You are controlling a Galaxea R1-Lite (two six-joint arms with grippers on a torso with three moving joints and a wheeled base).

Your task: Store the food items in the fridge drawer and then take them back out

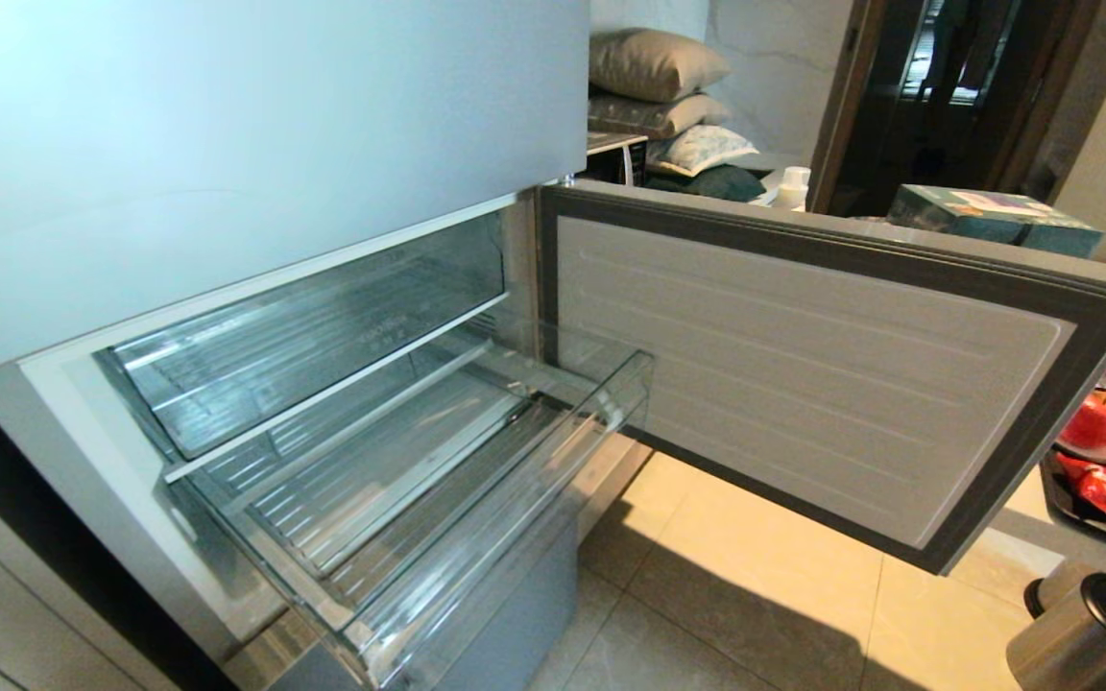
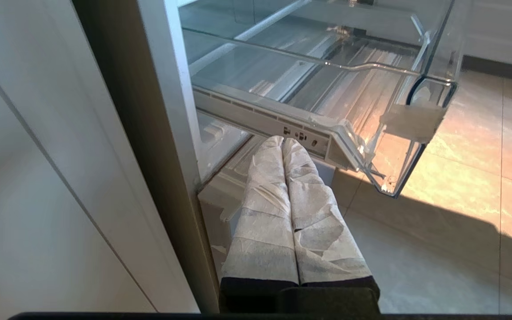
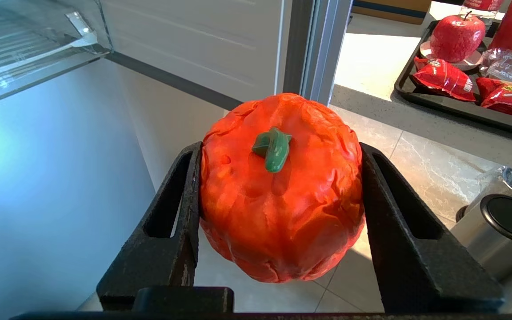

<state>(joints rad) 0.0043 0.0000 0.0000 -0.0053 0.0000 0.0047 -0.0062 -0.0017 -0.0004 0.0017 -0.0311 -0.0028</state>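
The right tool [image 3: 278,209] is holding the red-orange tomato [image 3: 278,191] tight between its two black fingers [image 3: 174,222], one at 9 o'clock on the tomato and one at 3 o'clock. The green stem [image 3: 273,149] sits on the side we can see. The tomato's skin is wrinkly and has dents, so it is probably soft, squishy and light, maybe a toy. A soft thing like this can pop out if you squeeze too hard, so holding it around its fat middle, like now, looks like the best way. The tomato is down low in the air over the floor, not in the fridge drawer [image 1: 515,480] yet. In the head view the drawer is pulled out at about 7 o'clock, clear and bare inside, with the fridge door [image 1: 803,384] swung open at 3 o'clock. The left tool [image 2: 282,144] has its white wrapped fingers pressed together with nothing between them, and waits just under the drawer. At 2 o'clock from the tomato, a tray [image 3: 420,95] with snack bags [image 3: 442,78] sits on the counter [image 3: 371,66].
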